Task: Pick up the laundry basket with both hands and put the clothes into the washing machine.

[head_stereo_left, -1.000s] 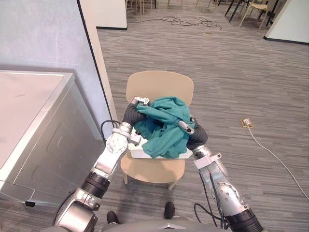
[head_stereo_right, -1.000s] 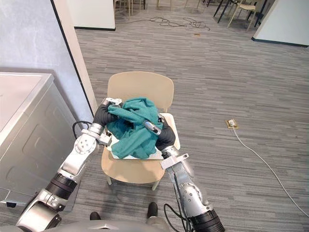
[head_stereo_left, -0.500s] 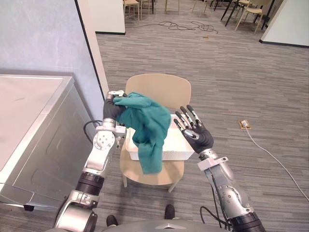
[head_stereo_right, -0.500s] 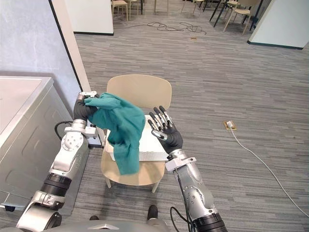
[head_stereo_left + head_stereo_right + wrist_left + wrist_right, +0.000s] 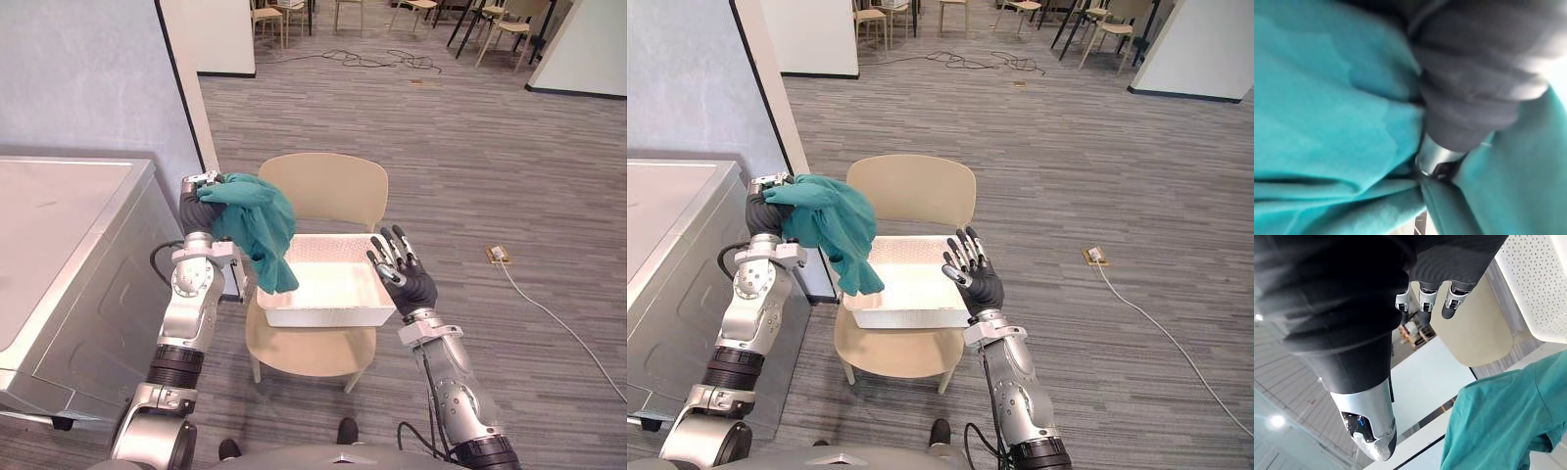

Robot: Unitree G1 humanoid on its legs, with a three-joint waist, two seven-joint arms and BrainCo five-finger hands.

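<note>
Beside chair (image 5: 323, 186), raised left robot hand (image 5: 200, 209) clutches garment (image 5: 257, 220).

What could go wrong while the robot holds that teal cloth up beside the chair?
1. The teal cloth hangs loosely, bunched in the left hand; it may slip and drop.
2. Its tail dangles by the white perforated basket on the beige chair; it might snag the rim, and the open right hand steadies nothing.
3. The grey washing machine looks shut on top, so the cloth might just land on it.
</note>
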